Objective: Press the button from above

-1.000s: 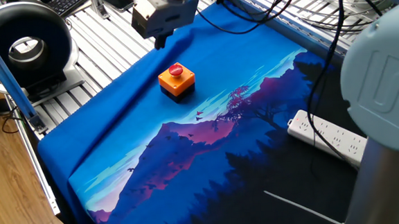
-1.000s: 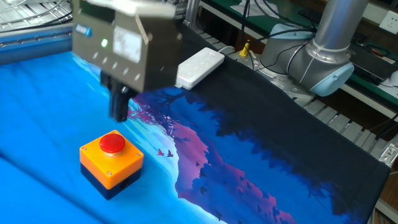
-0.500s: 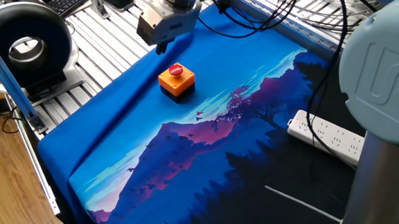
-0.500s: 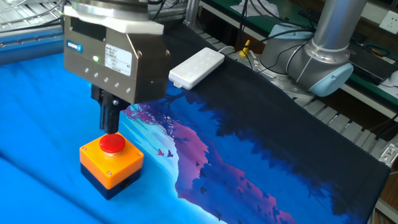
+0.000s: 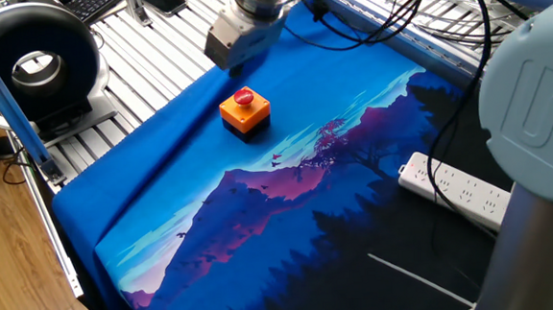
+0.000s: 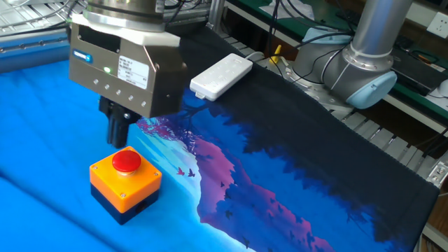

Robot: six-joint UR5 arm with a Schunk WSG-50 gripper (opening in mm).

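The button [image 5: 243, 97] is a red cap on an orange box with a black base, standing on the blue mat [image 5: 212, 207]. It also shows in the other fixed view [image 6: 127, 161]. My gripper [image 6: 115, 140] hangs just above it, its dark fingertips by the cap's far left edge and pointing down. The fingers [image 6: 116, 128] form one narrow column with no gap, so they are shut and hold nothing. In one fixed view the gripper [image 5: 234, 69] sits just behind the button, its tips mostly hidden by its grey body.
A white power strip [image 5: 452, 190] lies on the mat's dark side and also shows in the other fixed view [image 6: 222, 75]. A black round device [image 5: 35, 64] stands off the mat. Cables [image 5: 393, 13] hang behind. The arm's base [image 6: 371, 63] is at the back.
The gripper came over the button and down to the red cap half a second ago. It now stands slightly higher and shifted a little off the cap's centre.
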